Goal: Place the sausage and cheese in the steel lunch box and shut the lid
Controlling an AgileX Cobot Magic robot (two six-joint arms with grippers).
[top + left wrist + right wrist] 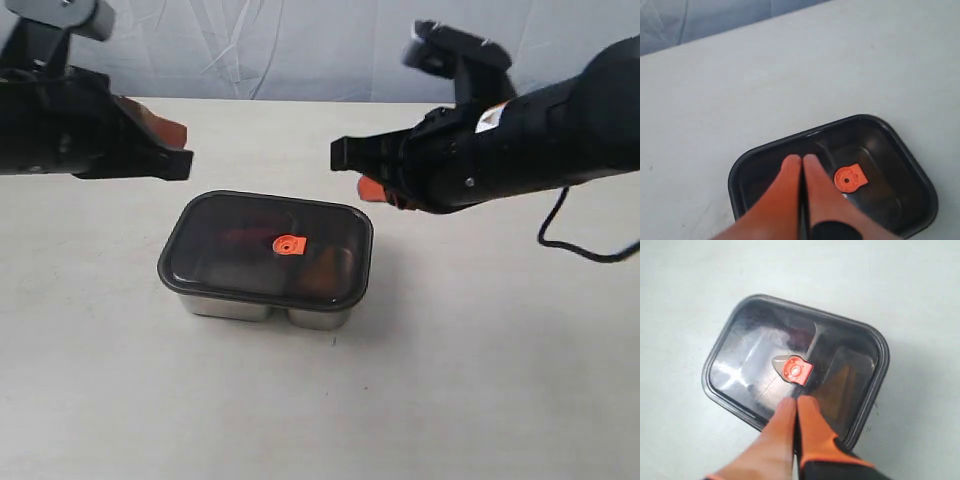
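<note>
One wide pale table [500, 380] carries everything we see, and above it two dark arms reach in from either side. The left gripper [178, 150] hangs up and to the left of the lunch box, clear of it. In its own wrist view the left gripper [802, 160] shows two orange fingers pressed flat together, with nothing between them. The right gripper [345, 157] hangs just above the far right corner of the box, and we see no contact there. From its own wrist the right gripper [796, 401] is likewise closed finger to finger and empty, its tips seen against the middle of the lid.

The steel lunch box [225, 305] stands near the middle of the table, its shiny wall showing two rounded sections below the cover. The lid [210, 250] lies flat on top and covers the whole box, dark and see-through, and both wrist views look down on the lid [880, 165] [740, 365].

Through it we make out the cheese [325, 268] [842, 385] as a dull orange-brown shape in the smaller compartment. The sausage [250, 235] is only a dim reddish streak in the larger one. Smallest is the orange tab [288, 244] [850, 178] [796, 371] at the centre of the lid
</note>
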